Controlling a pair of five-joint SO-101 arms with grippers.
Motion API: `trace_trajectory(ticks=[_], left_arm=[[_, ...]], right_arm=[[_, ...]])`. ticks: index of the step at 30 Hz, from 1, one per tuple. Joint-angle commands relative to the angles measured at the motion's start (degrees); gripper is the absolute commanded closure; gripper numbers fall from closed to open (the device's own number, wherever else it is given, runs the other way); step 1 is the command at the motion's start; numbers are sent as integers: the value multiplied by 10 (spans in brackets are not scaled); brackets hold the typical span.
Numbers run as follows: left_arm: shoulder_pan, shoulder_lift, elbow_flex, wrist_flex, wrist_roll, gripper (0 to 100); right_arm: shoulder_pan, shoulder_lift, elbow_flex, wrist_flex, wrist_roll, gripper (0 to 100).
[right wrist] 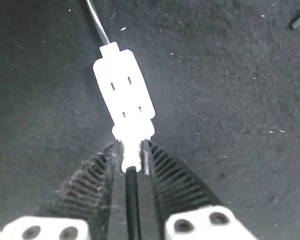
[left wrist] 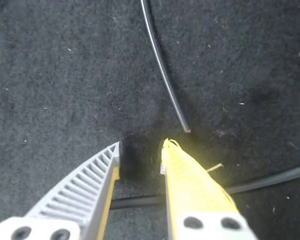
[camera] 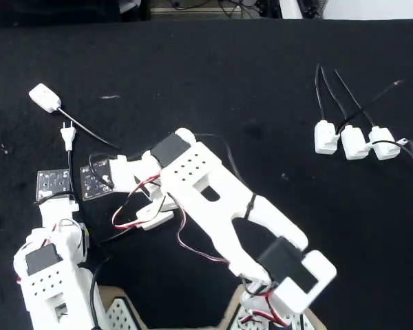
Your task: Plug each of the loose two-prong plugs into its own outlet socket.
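A white socket block (right wrist: 124, 95) with two pairs of slots lies on the black table, its thin cable leaving at the far end. My right gripper (right wrist: 131, 150) is shut on a white plug (right wrist: 131, 159) with a black cable. The plug's front meets the block's near end, and no prongs show. In the high view a white socket block (camera: 45, 97) lies at the far left, with a small white plug (camera: 68, 134) just short of it. My left gripper (left wrist: 140, 147) hangs open over bare table, with a black cable (left wrist: 270, 180) crossing under its yellow finger (left wrist: 190, 180).
Three more white socket blocks (camera: 354, 142) with black cables sit in a row at the right. A thin black cable (left wrist: 162, 70) ends just ahead of the left fingers. The right arm (camera: 206, 185) stretches across the table's middle beside the left arm (camera: 51, 268).
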Motion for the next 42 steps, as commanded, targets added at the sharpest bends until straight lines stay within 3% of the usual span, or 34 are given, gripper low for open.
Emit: trace_trajectory(ticks=[1, 10, 23, 42], left_arm=[[-7, 4, -2, 3, -4, 863], [-7, 4, -2, 3, -4, 863], [-7, 4, -2, 3, -4, 863], [-7, 4, -2, 3, -4, 863]], right_arm=[[-6, 28, -23, 0, 3, 988], [-9, 43, -32, 4, -1, 988], [-9, 44, -29, 0, -113, 988], [-5, 92, -4, -37, -113, 988]])
